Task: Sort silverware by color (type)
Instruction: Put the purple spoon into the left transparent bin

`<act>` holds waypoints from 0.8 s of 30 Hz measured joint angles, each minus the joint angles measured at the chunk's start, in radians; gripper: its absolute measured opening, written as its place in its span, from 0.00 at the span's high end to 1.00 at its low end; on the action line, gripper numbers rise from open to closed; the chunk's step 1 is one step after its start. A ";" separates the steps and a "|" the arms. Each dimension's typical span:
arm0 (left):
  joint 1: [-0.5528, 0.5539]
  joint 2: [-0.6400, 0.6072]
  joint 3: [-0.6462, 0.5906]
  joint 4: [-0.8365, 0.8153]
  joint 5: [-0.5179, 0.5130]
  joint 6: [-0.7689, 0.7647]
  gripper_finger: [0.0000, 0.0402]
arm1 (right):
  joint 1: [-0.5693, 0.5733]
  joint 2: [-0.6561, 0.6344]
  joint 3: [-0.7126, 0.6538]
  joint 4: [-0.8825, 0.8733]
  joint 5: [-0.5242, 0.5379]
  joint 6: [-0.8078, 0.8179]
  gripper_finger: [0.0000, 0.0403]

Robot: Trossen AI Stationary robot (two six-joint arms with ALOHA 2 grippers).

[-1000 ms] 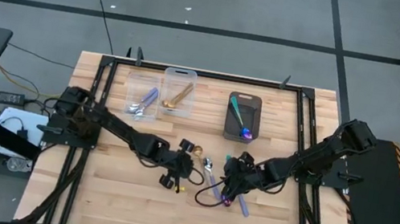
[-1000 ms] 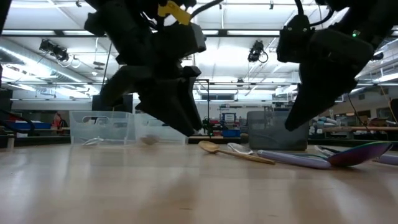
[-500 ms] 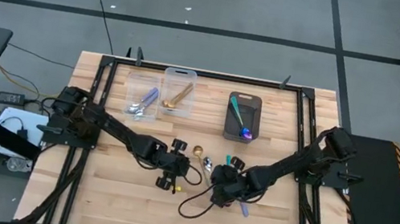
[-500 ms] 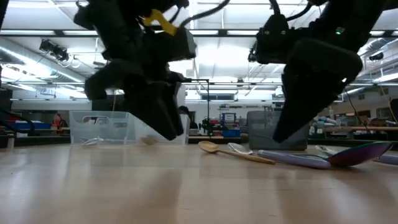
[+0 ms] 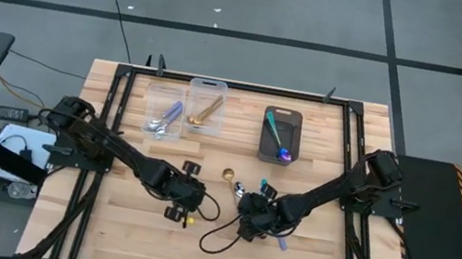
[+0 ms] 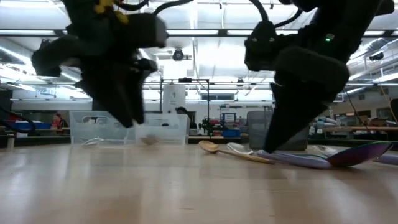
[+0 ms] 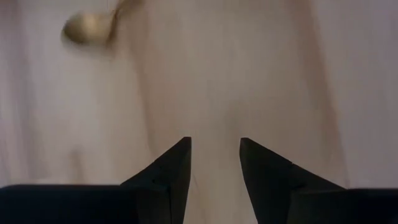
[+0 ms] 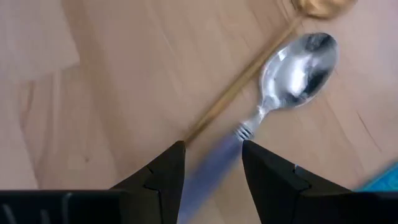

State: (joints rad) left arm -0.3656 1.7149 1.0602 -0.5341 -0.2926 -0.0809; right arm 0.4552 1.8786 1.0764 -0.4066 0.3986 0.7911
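Loose spoons lie flat on the wooden table mid-right: a gold spoon, a silver spoon with a lavender handle, and a teal-handled one. In the low view an iridescent spoon lies at the right. My right gripper is open and low over the table, its fingers on either side of the silver spoon's lavender handle without plainly touching it. My left gripper is open above bare wood, with the gold spoon's bowl ahead of it.
Two clear bins stand at the far left-centre, one with a lavender-handled spoon and one with a gold spoon. A dark grey bin holds an iridescent spoon. A black cable loops from my right arm's wrist between the arms. Bare wood lies near.
My left gripper has drawn back toward the table's left and near edge, away from the loose spoons. My right gripper has moved toward the table's left and down, ending with its fingers around the silver spoon's handle. The spoons have stayed where they were.
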 joint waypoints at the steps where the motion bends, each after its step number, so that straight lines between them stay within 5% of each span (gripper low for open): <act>1: -0.001 -0.006 0.000 -0.013 -0.006 -0.012 0.64 | 0.000 0.001 0.000 -0.012 -0.001 0.000 0.58; 12: -0.032 -0.091 0.004 -0.097 -0.032 -0.082 0.64 | -0.014 0.029 0.004 -0.054 -0.054 -0.005 0.61; 24: -0.091 -0.132 0.003 -0.042 -0.068 -0.096 0.64 | -0.033 0.025 0.001 -0.049 -0.104 -0.093 0.87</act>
State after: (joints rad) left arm -0.4568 1.5826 1.0633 -0.5760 -0.3610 -0.1774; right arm 0.4221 1.9038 1.0779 -0.4559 0.2943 0.6986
